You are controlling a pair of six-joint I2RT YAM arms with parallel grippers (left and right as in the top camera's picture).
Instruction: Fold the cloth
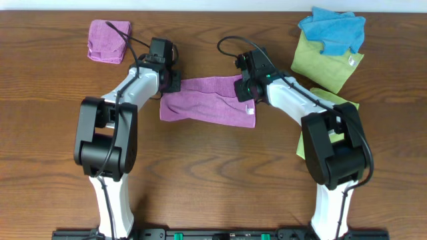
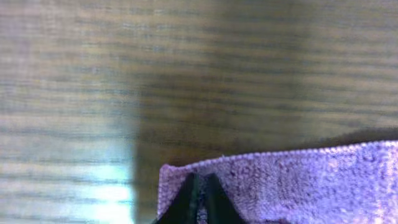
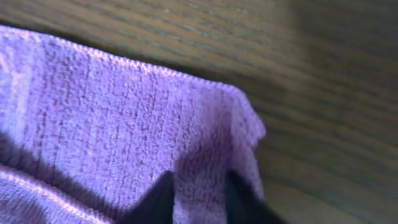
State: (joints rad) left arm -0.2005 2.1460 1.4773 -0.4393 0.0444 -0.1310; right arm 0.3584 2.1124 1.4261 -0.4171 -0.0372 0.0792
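The purple-magenta cloth (image 1: 207, 101) lies mid-table as a wide strip, folded over, with its white tag (image 1: 251, 111) at the near right corner. My left gripper (image 1: 171, 81) is at the cloth's far left corner, and in the left wrist view its fingertips (image 2: 201, 186) are pinched together on the cloth (image 2: 298, 180). My right gripper (image 1: 244, 85) is at the far right corner. In the right wrist view its fingertips (image 3: 198, 194) have the cloth (image 3: 112, 118) between them, with a wider gap.
A small folded purple pad (image 1: 108, 41) lies at the far left. A blue cloth (image 1: 332, 29) rests on a yellow-green cloth (image 1: 327, 61) at the far right. Another yellow-green cloth (image 1: 337, 100) lies under the right arm.
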